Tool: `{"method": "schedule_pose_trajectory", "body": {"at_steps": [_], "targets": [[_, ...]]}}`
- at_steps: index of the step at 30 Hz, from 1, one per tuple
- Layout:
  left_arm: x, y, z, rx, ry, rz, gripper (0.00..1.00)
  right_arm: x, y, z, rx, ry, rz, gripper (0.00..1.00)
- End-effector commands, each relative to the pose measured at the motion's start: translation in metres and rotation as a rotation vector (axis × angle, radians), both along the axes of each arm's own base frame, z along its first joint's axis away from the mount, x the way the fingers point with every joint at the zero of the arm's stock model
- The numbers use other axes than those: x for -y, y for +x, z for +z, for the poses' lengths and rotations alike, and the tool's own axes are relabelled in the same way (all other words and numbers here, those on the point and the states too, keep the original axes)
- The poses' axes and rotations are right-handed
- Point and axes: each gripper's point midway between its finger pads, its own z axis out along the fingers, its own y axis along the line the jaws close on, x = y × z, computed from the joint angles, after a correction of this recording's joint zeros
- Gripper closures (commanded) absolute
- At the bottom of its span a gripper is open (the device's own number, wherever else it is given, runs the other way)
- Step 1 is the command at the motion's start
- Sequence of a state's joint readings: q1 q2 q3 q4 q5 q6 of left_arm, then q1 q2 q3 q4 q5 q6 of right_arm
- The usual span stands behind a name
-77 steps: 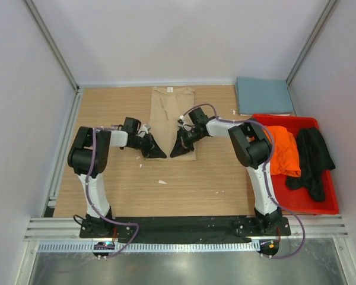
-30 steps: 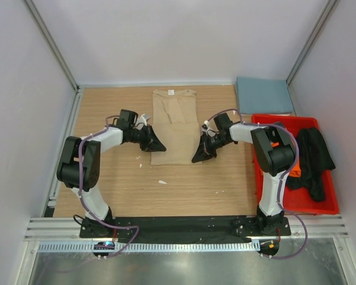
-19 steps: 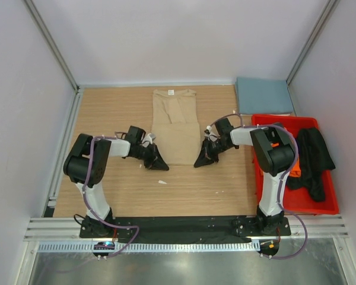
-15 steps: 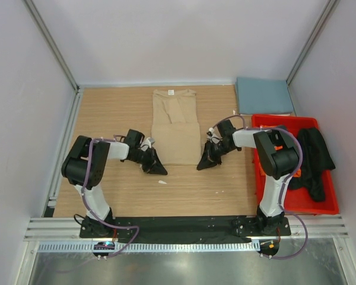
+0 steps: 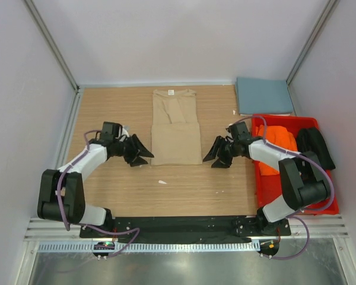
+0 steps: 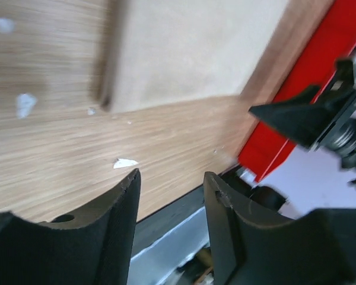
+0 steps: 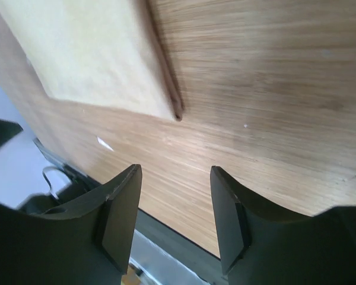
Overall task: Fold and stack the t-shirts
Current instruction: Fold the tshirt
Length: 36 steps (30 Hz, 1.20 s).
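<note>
Both empty with jaws apart, the left gripper and right gripper flank the tan t-shirt's near corners, apparently letting its fold settle flat.

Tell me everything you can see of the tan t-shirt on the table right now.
The tan-beige t-shirt is plain soft cloth, lying flat on the wooden table, collar and white neck label at the far end. Its sides are folded in to a narrow strip, and the near part looks doubled over. Nothing rests on it. The left gripper and right gripper stand open beside its near corners, not touching.
</note>
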<state>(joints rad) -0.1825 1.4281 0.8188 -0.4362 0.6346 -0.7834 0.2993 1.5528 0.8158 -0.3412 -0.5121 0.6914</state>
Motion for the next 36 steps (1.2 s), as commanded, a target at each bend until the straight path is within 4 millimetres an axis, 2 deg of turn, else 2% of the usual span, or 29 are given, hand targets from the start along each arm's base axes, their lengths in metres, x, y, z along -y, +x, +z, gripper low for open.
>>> {"method": "schedule_pose_trajectory", "body": {"at_steps": [1,2,4,6,17,29,36], "targets": [[-0.016,0.003,-0.011,-0.135,-0.061,0.232,0.51,-0.007,0.028,0.008,0.052,0.035,-0.24,0.44],[-0.016,-0.002,-0.021,-0.167,-0.082,0.264,0.51,-0.007,0.025,0.007,0.055,0.038,-0.261,0.43],[-0.011,0.012,-0.018,-0.163,-0.166,0.365,0.5,-0.016,0.031,0.011,0.101,0.063,-0.294,0.42],[-0.012,0.015,-0.024,-0.142,-0.201,0.422,0.49,-0.02,0.034,0.011,0.128,0.082,-0.324,0.42],[-0.027,0.028,-0.056,-0.131,-0.13,0.543,0.53,-0.024,0.032,-0.003,0.126,0.094,-0.361,0.44],[-0.021,0.017,-0.082,-0.208,-0.094,0.53,0.57,-0.023,0.027,-0.016,0.09,0.075,-0.366,0.44],[-0.022,0.01,-0.091,-0.238,-0.08,0.532,0.63,-0.027,0.025,-0.022,0.056,0.092,-0.371,0.45]]}}
